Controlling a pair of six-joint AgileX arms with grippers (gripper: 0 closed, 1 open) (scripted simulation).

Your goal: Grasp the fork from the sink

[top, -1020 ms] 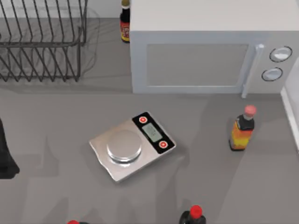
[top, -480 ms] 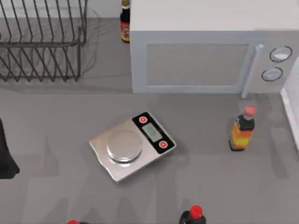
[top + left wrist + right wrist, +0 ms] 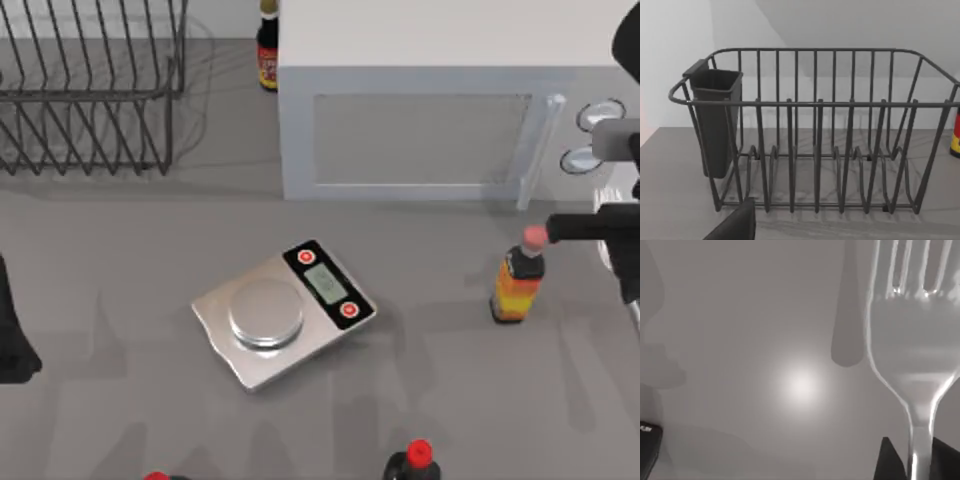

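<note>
Grey worktop (image 3: 120, 260) seen from above, carrying a white microwave (image 3: 440, 110) at the back, a wire dish rack (image 3: 90, 90) at the back left, a silver kitchen scale (image 3: 283, 312) near the middle, and a sauce bottle (image 3: 518, 278) with a red cap toward the right. Right arm (image 3: 620, 190) enters at the right edge, above the bottle. In the right wrist view, the fork (image 3: 912, 330) fills the near field: shiny silver metal, long axis running straight away from the camera, tines at the far end, slim handle at the near end. Handle neck sits between two dark fingers (image 3: 890, 460) of the right gripper (image 3: 915, 462), which pinch it. Behind it lies a pale grey surface with a bright highlight and a dark shadow. Left arm (image 3: 15, 330) rests at the left edge; its wrist view faces the rack and a dark cutlery cup (image 3: 715, 120) hung on it. Whether its fingers are spread cannot be told.
</note>
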